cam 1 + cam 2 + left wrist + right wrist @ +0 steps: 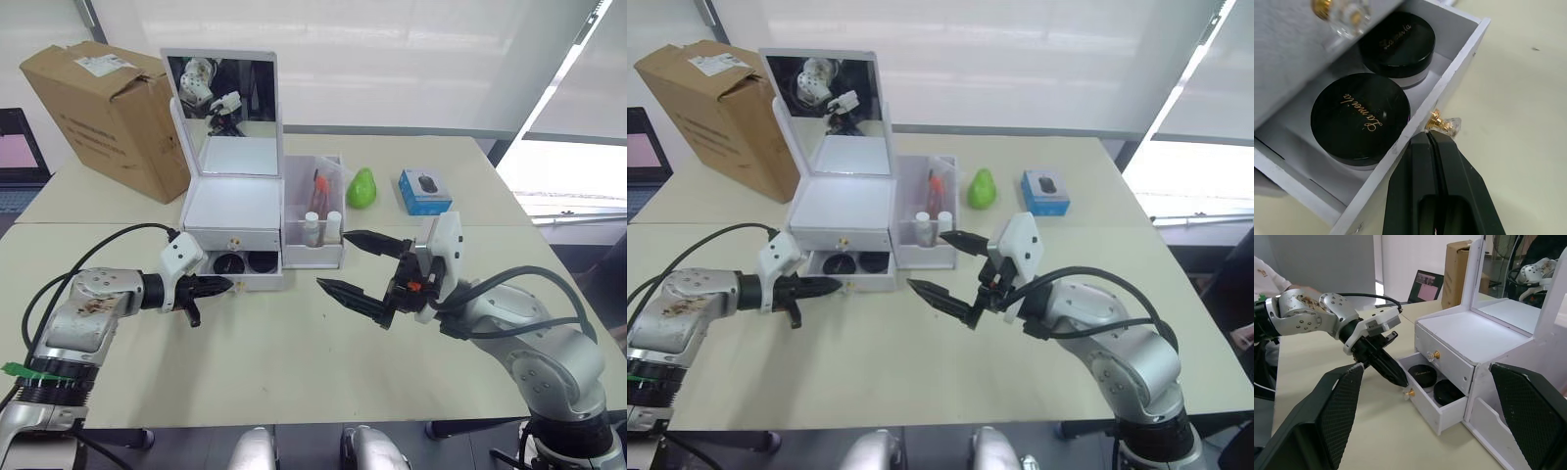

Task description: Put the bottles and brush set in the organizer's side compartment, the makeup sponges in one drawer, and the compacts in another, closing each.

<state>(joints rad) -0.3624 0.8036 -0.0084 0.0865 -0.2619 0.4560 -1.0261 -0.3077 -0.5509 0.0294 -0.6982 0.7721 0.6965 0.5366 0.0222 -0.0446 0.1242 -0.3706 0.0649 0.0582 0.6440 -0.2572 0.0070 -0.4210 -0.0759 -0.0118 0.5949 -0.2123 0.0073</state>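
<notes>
The white organizer (233, 206) stands with its mirror lid up, its upper drawer closed and its lower drawer (1449, 78) pulled out. Two black compacts (1359, 117) (1398, 44) lie in that drawer. My left gripper (227, 285) is shut, its tip at the drawer front just left of the gold knob (1444, 125). Two small bottles (312, 228) and the brush set (319, 186) stand in the side compartment (315, 257). My right gripper (333, 260) is open wide just in front of that compartment, holding nothing. A green pear sits on the table just right of the organizer's side compartment.
A cardboard box (108, 113) stands at the back left. A small blue box (424, 191) lies right of the green pear. A laptop (20, 147) is at the far left edge. A person's sleeve (1268, 271) shows beyond my left arm.
</notes>
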